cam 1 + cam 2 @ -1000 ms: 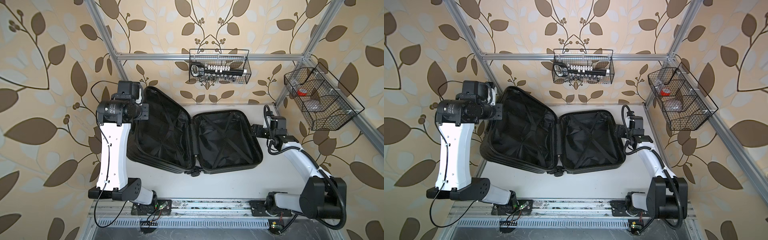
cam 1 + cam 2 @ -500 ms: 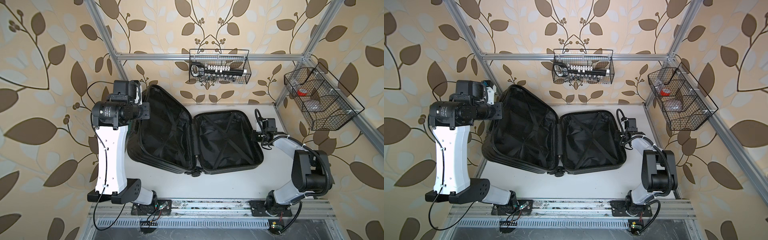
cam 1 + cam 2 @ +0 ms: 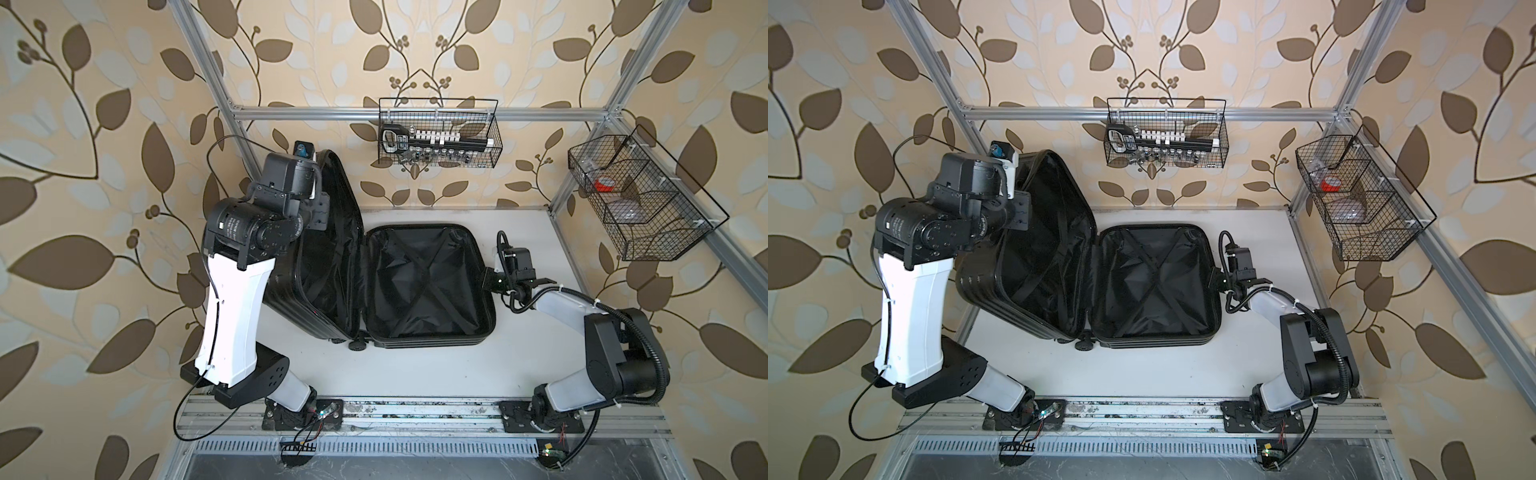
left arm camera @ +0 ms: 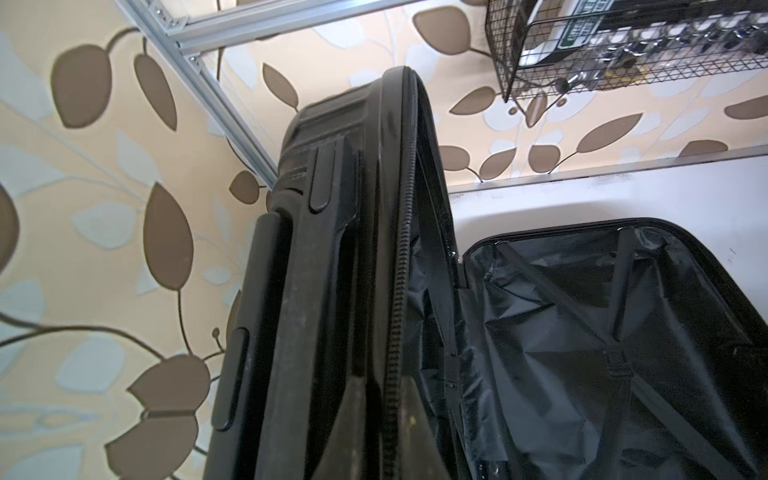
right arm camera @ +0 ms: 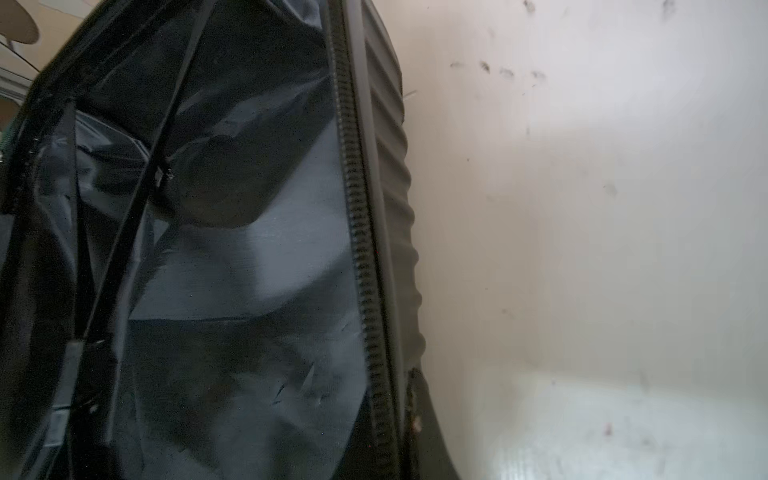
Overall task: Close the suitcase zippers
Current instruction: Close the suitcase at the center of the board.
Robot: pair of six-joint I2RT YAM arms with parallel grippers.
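On the white table [image 3: 415, 374] the suitcase [image 3: 428, 286] lies open like a book, its hinge running from the robot's side toward the back wall. The right half is flat with the lining up. The left half is tipped up steeply, its free rim high and out to the left.

Grippers:
- The left gripper [image 3: 321, 210] is at the free rim of the raised half with its jaws pressed together. The fingertips are hidden by the shell, so I cannot tell whether they pinch the rim or only push it.
- The right gripper [image 3: 488, 279] is at the outer rim of the flat half, about midway along. Its jaws are also together, and nothing shows whether anything is caught between them.

Key relation: the flat half lies to the right of the raised one, across the hinge. Judgement: the raised half has to swing rightward and down about that long axis until the rims meet, and the left arm is the nearer one for this. Only then can the zipper run.

The zipper track [image 4: 399, 291] is a coarse black coil following each rim, also seen close at the flat half [image 5: 357, 232]. No pull tab can be made out in any view.

Materials: the shell is glossy hard black plastic with rounded ribs [image 5: 395, 178]. The lining [image 5: 232, 270] is thin, crinkled black fabric crossed by flat straps. A wheel [image 3: 357, 345] pokes out at the near end of the hinge.
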